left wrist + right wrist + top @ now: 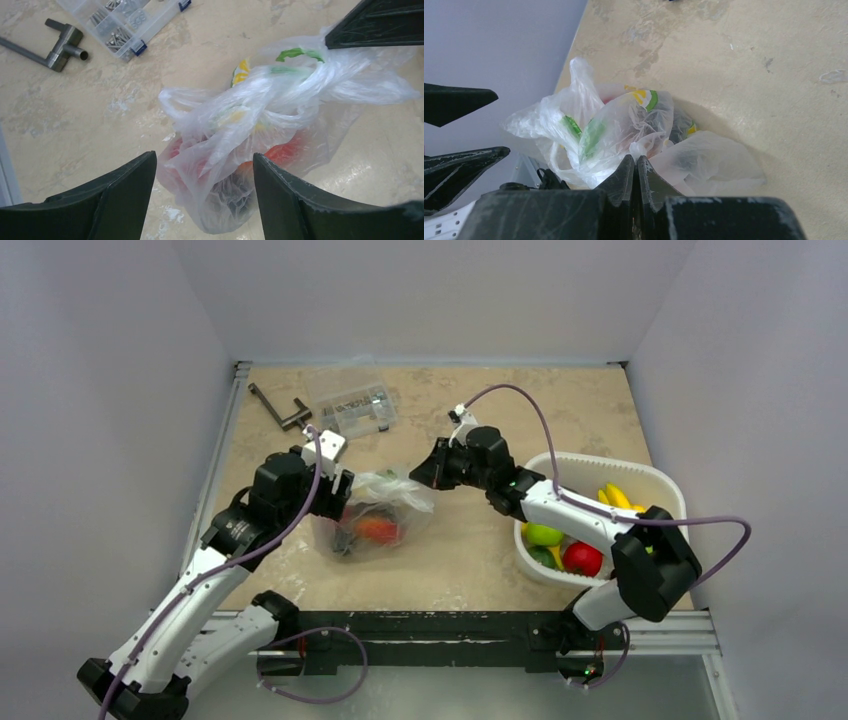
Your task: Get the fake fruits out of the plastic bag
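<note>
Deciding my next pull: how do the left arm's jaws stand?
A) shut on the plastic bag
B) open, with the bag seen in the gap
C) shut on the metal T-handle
B: in the left wrist view the left arm's jaws stand wide apart, and the plastic bag shows between them.

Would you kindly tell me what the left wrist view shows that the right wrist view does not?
Only the left wrist: a grey metal T-shaped tool and a clear rigid compartment box of small parts. Only the right wrist: a pale wall, and that the right gripper is shut, apparently pinching the clear crinkly citrus-printed plastic bag. Both: that bag, the beige table and the open left gripper.
</note>
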You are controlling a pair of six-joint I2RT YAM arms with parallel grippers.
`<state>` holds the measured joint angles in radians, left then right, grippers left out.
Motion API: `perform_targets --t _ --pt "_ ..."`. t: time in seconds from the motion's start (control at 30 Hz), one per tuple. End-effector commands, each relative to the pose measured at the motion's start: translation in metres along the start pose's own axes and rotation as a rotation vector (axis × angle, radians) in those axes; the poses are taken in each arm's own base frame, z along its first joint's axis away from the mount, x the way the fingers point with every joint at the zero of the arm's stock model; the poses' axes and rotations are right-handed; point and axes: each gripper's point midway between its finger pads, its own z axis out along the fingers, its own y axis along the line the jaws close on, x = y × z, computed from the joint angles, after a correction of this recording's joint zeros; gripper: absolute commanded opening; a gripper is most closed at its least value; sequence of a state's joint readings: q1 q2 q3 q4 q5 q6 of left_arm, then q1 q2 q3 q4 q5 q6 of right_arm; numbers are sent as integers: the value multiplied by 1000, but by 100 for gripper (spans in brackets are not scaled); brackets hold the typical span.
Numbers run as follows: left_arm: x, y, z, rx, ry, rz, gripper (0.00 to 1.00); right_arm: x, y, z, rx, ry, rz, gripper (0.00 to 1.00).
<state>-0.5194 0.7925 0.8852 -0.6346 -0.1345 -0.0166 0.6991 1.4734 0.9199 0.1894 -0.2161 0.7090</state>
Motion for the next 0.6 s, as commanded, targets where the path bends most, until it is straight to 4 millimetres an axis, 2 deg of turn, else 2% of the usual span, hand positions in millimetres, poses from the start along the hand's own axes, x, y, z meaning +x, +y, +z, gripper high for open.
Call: perform_targets --t 0.0,0.13,0.27,0.57 --pt "-11 -16 4 88 -47 6 72 -7 34 0 -148 22 -79 0" --pt "-5 -21 16 107 28 9 83 4 50 1 -191 49 -137 0" --pt "3 -25 26 125 88 10 82 14 65 2 -224 66 -172 0" --pt "4 -30 26 157 98 18 62 13 70 3 -231 52 -165 0"
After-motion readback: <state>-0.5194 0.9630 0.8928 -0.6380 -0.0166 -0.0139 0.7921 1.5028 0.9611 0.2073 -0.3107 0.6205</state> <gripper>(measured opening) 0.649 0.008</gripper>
